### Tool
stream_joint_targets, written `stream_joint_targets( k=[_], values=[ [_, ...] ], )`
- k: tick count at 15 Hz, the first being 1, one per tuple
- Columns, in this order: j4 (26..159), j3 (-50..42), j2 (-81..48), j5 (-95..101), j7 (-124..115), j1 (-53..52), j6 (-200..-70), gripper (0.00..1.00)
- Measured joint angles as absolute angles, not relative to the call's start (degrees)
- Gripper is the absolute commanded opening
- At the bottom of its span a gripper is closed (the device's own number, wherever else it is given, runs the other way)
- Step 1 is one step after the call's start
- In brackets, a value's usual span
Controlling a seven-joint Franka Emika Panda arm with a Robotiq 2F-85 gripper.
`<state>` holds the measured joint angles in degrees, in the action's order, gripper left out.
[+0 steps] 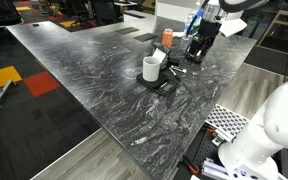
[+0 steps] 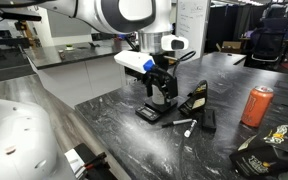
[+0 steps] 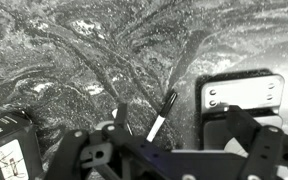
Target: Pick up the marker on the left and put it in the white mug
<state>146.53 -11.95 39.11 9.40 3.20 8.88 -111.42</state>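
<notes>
The white mug (image 1: 151, 68) stands on a black base on the dark marble table. I can also make it out in the second exterior view. A marker (image 3: 161, 114) with a white body and black cap lies on the table below my gripper (image 3: 174, 135), between the spread fingers. It also shows in both exterior views (image 2: 187, 124) (image 1: 176, 68). A second, darker marker (image 2: 170, 123) lies beside it. My gripper (image 1: 197, 47) (image 2: 162, 90) is open and empty, hovering above the markers, beside the mug.
An orange-red can (image 1: 167, 37) (image 2: 256, 105) stands nearby. A black box (image 2: 195, 100) lies by the markers, and its label shows in the wrist view (image 3: 9, 150). A silver panel with buttons (image 3: 239, 93) sits beside the marker. A dark bag (image 2: 266, 152) lies close to the camera.
</notes>
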Motion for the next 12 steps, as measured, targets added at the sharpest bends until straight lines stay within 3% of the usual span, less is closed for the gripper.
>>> stream_joint_targets(
  k=[4, 12],
  values=[
    [142.9, -12.9, 30.9, 5.9, 0.2, 8.9, -117.0, 1.0],
    [132.4, -13.7, 13.4, -0.6, -6.2, 9.7, -115.2, 1.0]
  ],
)
